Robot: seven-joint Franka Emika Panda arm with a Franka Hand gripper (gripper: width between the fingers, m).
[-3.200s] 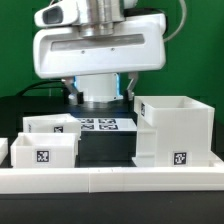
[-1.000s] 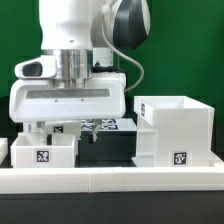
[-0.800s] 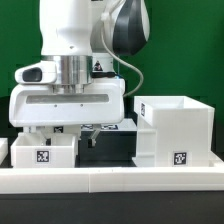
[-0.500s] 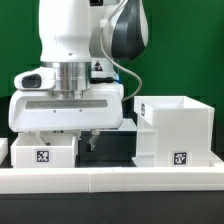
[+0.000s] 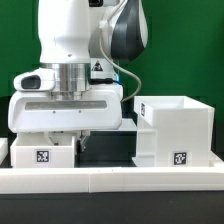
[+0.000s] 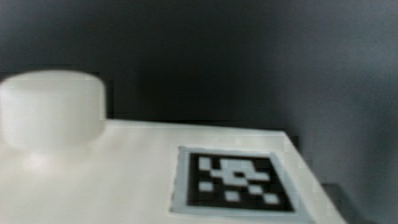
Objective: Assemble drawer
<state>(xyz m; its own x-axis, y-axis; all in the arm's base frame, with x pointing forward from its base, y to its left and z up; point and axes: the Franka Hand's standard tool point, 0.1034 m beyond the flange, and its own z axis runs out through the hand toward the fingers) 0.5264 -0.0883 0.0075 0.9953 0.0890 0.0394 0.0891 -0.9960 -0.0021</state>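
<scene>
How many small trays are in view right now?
1 for sure: a tray at the exterior view's front left. A second may be hidden behind the hand; the cropped white bit at far left is unclear.

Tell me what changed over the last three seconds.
The arm swung toward the exterior view's left and came down; its jaws now hang low behind the front tray. No grasp or release is visible. The housing, front tray and rail stayed put.
</scene>
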